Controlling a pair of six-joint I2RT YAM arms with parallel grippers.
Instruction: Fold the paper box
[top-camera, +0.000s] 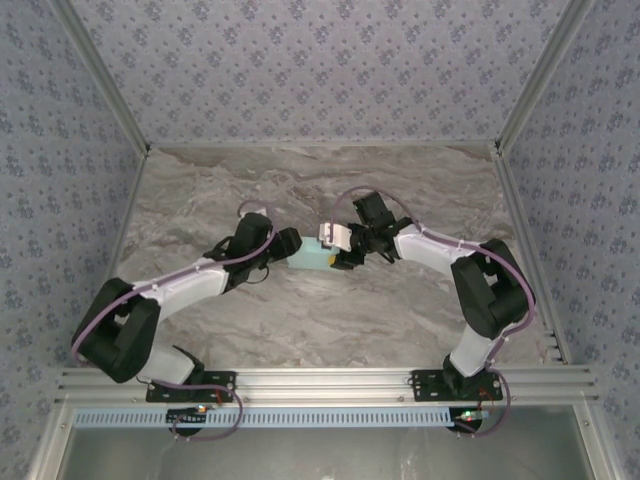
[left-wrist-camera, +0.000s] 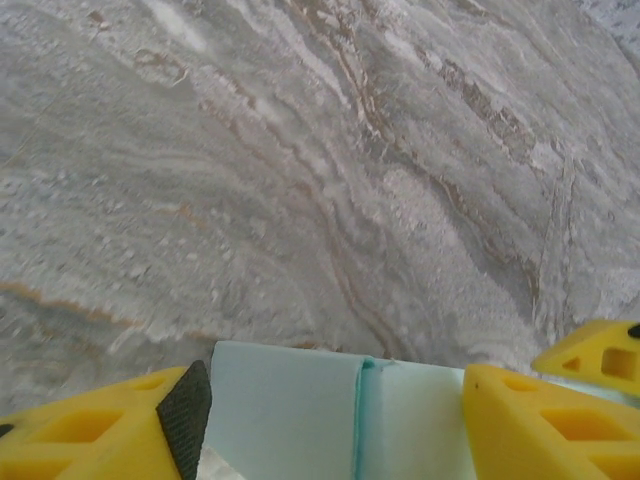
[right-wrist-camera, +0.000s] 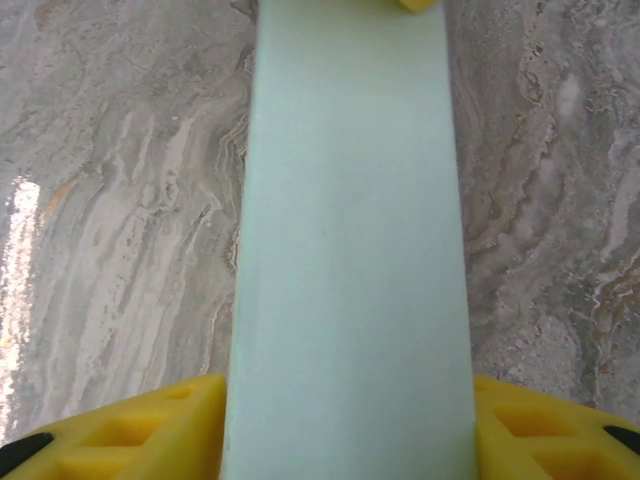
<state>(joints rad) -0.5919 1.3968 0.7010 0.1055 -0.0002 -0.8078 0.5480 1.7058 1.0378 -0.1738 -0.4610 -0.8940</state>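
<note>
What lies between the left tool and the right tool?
The paper box; in the top view it bridges the left tool and the right tool.

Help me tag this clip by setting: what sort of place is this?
Probably a robot test cell: patterned walls box in a marble-look tabletop, and two arms bolted to a metal rail handle a paper box.

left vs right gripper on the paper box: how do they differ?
The left gripper meets the paper box at its left end, the right gripper at its right end. The card between the left gripper's fingers shows a fold line; between the right gripper's it is plain. Both have yellow fingers, but only the right gripper's straddle the box's width, one either side.
</note>
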